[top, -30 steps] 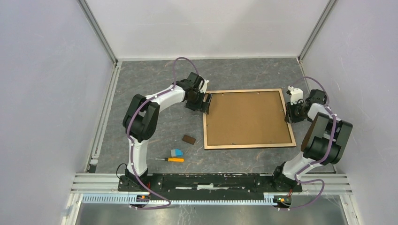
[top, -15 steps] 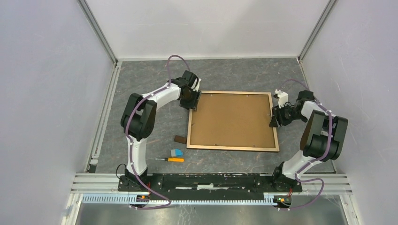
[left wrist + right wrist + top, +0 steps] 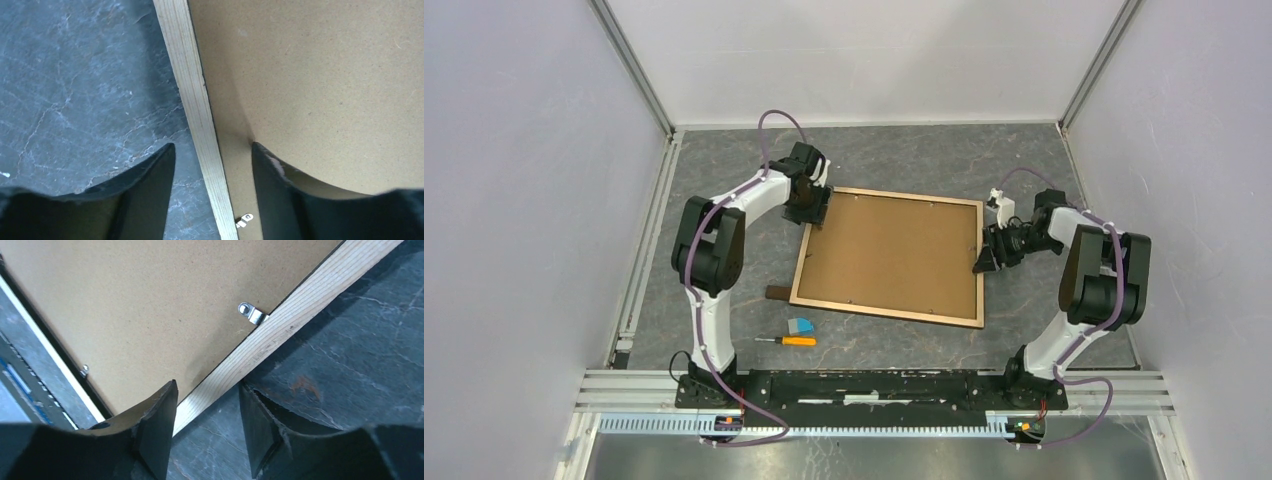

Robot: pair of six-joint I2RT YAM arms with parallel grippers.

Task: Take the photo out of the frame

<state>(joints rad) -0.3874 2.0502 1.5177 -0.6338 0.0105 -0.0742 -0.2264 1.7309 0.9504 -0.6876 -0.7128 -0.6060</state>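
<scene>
The frame [image 3: 889, 255] lies face down on the grey table, brown backing board up, light wood rim around it. The photo is hidden under the board. My left gripper [image 3: 812, 212] is at the frame's far left corner. In the left wrist view it [image 3: 212, 145] is open and straddles the wood rim [image 3: 192, 90], one finger over the board [image 3: 325, 75], one over the table. My right gripper [image 3: 984, 262] is at the right edge. In the right wrist view it [image 3: 208, 384] is open astride the rim [image 3: 280, 325], beside a metal clip [image 3: 250, 312].
A small brown block [image 3: 776, 292] lies against the frame's left edge. An orange-handled screwdriver [image 3: 796, 341] and a small blue piece [image 3: 800, 325] lie near the front left. Another metal clip [image 3: 245, 219] sits on the board. Enclosure walls stand on three sides.
The frame has slid left across the table and turned slightly, with both grippers moving left at its edges. Its left edge has pushed the brown block along.
</scene>
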